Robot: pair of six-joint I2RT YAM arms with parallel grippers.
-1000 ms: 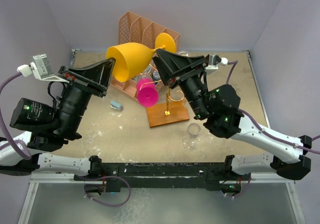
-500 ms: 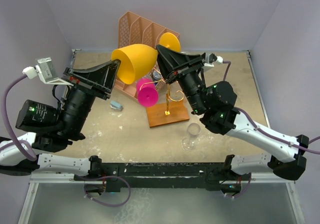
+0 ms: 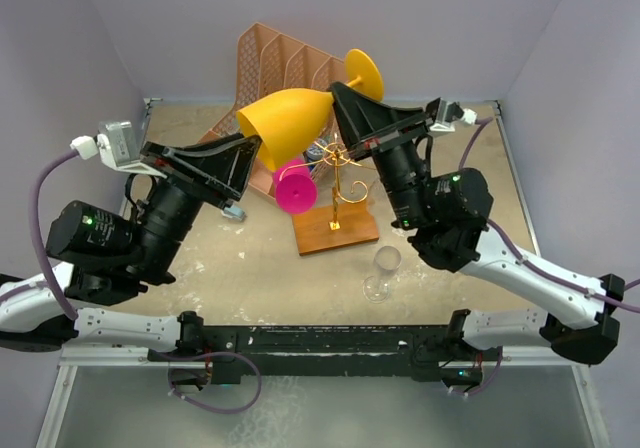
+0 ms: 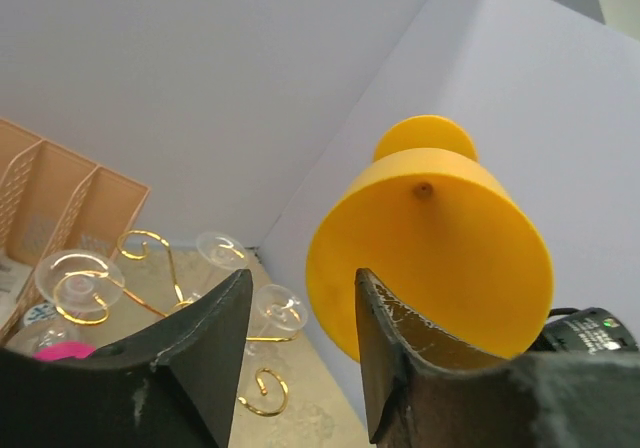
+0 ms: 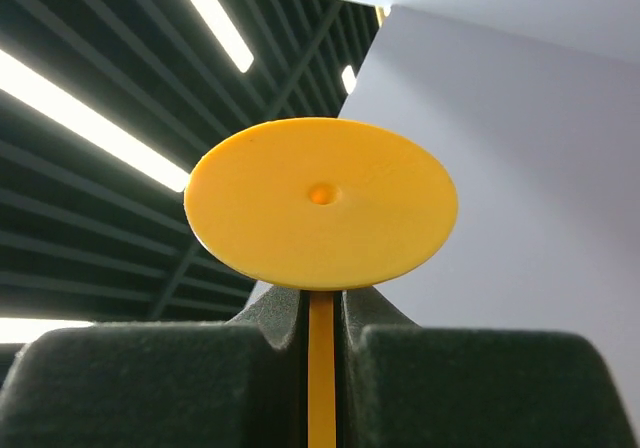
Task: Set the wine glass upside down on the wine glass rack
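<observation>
The yellow wine glass hangs in the air above the rack, lying nearly sideways with its foot up and to the right. My right gripper is shut on its stem, just under the round foot. My left gripper is open just below the bowl's rim. In the left wrist view, the bowl sits beyond the right finger, not between the jaws. The gold wire rack stands on its brown wooden base below the glass. Its curled arms also show in the left wrist view.
A pink glass hangs upside down on the rack's left side, with clear glasses on other arms. A clear glass stands on the table in front of the base. A peach file organizer stands at the back, with a small grey object to the left.
The yellow glass has moved right and tipped, its foot rising higher at the right. Both arms have shifted right with it. The left gripper now sits under the bowl's rim.
</observation>
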